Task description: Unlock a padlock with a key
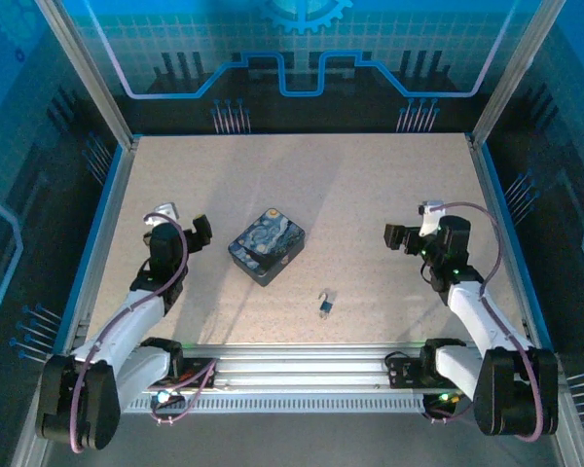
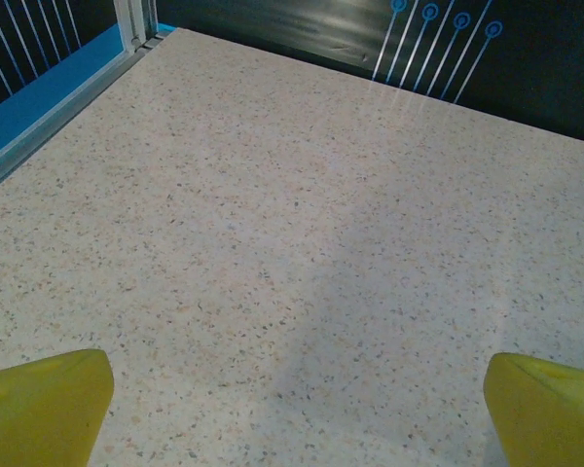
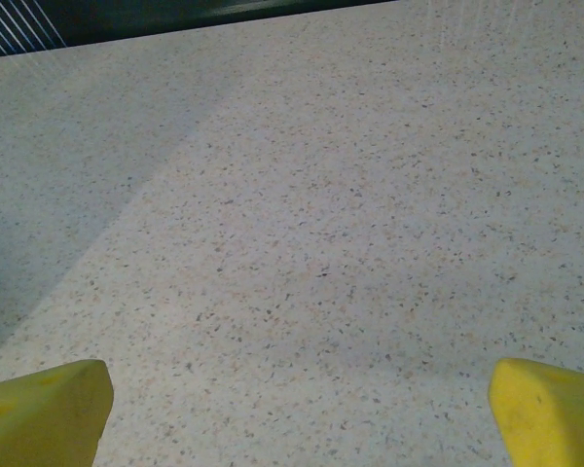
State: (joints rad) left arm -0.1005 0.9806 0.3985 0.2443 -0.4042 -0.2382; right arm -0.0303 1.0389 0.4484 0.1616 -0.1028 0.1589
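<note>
The padlock (image 1: 326, 305), a tiny bluish-silver lock, lies on the speckled table near the front, between the two arms. A thin curved piece at its far end is the shackle (image 1: 323, 294); at this size I cannot tell whether the key sits in the lock. My left gripper (image 1: 200, 233) hovers at the left, well away from the padlock, open and empty. In the left wrist view its yellow fingertips (image 2: 49, 404) stand wide apart over bare table. My right gripper (image 1: 396, 236) hovers at the right, also open and empty, its yellow fingertips (image 3: 550, 413) spread over bare table.
A dark blue and yellow swirl-printed case (image 1: 267, 245) lies between the grippers, behind and left of the padlock. Metal frame rails and blue walls (image 1: 97, 224) bound the table on all sides. An aluminium rail (image 1: 302, 365) runs along the near edge by the arm bases.
</note>
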